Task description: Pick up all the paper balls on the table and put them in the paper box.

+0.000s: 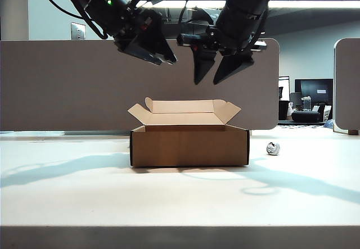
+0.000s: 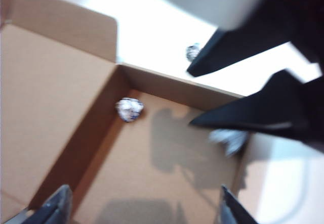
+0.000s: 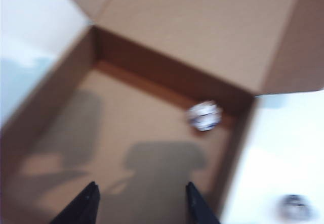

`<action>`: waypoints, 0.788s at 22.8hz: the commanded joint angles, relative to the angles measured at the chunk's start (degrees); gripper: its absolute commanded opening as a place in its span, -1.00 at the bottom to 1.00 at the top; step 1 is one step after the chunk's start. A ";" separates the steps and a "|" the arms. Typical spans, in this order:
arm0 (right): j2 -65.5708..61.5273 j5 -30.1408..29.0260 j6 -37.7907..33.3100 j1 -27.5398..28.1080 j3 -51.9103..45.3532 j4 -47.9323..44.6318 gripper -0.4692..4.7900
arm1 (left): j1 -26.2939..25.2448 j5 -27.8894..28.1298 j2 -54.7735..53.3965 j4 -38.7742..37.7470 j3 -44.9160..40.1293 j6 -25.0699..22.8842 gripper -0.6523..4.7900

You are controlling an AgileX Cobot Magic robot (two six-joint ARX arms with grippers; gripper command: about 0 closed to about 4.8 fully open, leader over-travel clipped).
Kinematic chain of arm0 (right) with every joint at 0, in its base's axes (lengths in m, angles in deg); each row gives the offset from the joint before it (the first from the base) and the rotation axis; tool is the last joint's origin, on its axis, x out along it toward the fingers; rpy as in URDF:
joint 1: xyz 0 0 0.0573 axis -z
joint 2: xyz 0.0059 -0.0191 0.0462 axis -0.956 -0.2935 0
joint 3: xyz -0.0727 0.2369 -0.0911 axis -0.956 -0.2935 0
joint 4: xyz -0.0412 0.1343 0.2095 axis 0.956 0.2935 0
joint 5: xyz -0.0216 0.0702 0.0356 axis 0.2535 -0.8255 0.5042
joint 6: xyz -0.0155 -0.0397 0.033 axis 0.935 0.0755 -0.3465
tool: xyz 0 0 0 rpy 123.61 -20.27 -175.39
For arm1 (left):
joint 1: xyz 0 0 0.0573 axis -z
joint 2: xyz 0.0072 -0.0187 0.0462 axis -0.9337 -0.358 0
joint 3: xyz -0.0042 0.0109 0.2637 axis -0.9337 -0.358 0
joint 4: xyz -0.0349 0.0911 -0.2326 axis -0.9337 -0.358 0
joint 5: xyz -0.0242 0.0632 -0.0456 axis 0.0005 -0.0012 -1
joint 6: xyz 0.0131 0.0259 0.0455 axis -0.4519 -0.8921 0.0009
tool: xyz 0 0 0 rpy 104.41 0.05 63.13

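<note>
From outside, the left gripper (image 1: 151,51) and right gripper (image 1: 220,69) hang open and empty over the paper box (image 1: 189,145). One paper ball (image 1: 273,148) lies on the table (image 1: 180,195), right of the box, nearer the right gripper.

Left wrist: two balls (image 2: 129,108) in the box.

Right wrist: the stray ball (image 3: 294,204) just outside the box wall.

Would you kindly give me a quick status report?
Left gripper and right gripper open, empty, above paper box. Two paper balls inside; one on table, right of box. Nothing blocking.
</note>
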 commanded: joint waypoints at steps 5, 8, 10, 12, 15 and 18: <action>0.68 9.25 0.15 9.77 0.37 -1.16 0.07 | -1.64 -0.09 1.55 -3.67 1.16 13.60 0.30; 0.66 6.45 -1.62 14.21 0.37 -0.83 0.08 | -1.75 -0.11 2.93 -5.92 1.16 14.73 0.22; 0.42 4.02 -3.28 16.83 0.37 -0.83 0.15 | -1.75 -0.11 3.87 -6.64 1.16 15.04 0.22; -0.39 1.57 -4.28 19.54 0.39 -0.39 0.19 | -1.70 -0.15 4.76 -6.62 1.16 17.25 0.22; -2.29 -0.92 -4.28 20.90 0.72 1.90 0.19 | -1.70 -0.11 4.79 -7.45 1.18 19.19 0.22; -5.68 -2.60 -4.28 20.79 2.80 2.91 0.19 | -1.64 -0.09 4.76 -9.03 1.16 19.19 0.22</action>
